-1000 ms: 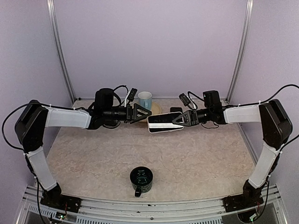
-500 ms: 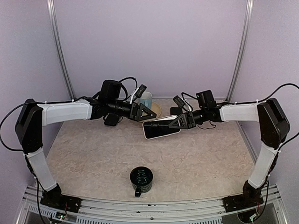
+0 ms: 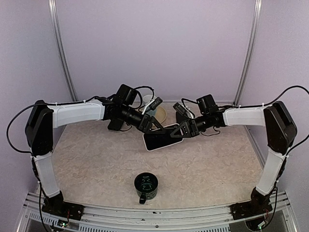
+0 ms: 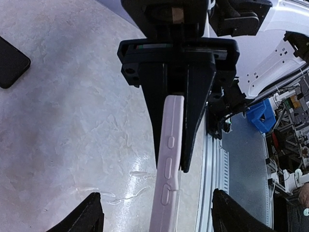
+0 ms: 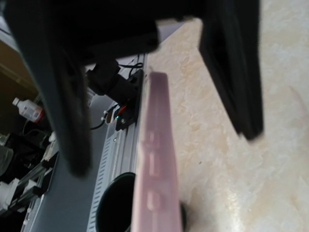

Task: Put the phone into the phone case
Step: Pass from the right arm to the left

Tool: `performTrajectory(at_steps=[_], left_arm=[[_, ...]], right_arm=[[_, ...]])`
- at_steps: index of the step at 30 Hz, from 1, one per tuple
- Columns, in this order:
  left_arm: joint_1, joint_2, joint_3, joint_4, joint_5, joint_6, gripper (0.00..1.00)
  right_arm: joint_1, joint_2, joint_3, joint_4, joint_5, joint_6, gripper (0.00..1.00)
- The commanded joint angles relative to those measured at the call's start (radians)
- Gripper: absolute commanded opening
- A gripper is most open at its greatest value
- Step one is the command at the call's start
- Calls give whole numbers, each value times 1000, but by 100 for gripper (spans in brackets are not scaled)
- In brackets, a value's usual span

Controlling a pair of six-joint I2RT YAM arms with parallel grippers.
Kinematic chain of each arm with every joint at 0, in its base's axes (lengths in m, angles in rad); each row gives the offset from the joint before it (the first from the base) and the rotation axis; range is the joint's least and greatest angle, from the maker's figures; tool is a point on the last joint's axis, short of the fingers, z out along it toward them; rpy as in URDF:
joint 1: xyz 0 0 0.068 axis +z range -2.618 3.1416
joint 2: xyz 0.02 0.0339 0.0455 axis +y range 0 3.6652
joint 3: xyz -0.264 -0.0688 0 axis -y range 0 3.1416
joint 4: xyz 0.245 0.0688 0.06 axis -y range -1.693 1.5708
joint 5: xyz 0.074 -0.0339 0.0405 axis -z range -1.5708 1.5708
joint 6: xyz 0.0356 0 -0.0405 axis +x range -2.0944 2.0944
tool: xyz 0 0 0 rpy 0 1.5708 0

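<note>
Case [image 5: 154, 159] blurred (edge-on, ends cropped)

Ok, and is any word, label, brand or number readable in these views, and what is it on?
No text can be read in any view.
On the dark ceramic mug: light specks, too small to read.
On the small bottle with a reddish label, beyond the table edge: blurred, unreadable.
On the pale plastic phone case: only raised side buttons, no print.
</note>
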Motion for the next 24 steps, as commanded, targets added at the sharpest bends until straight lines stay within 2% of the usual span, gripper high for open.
performTrajectory(at_steps=[1,11,14,18,22,24], left_arm=[[-23,33,50,-114,17,87,69],[-33,51,65,-152,47,113,31],[-35,52,64,-152,55,113,15],[-35,51,60,-146,83,113,0],[-32,39,48,-107,96,98,0],[-28,33,40,-77,97,73,0]], right_arm=[[20,-3,43,-25,-55,-45,0],[28,3,46,-57,-46,-66,0],[28,6,49,-61,-44,-66,0],[28,5,50,-60,-37,-67,0],[29,-2,53,-54,-29,-60,0],[27,-10,54,-41,-19,-42,13]])
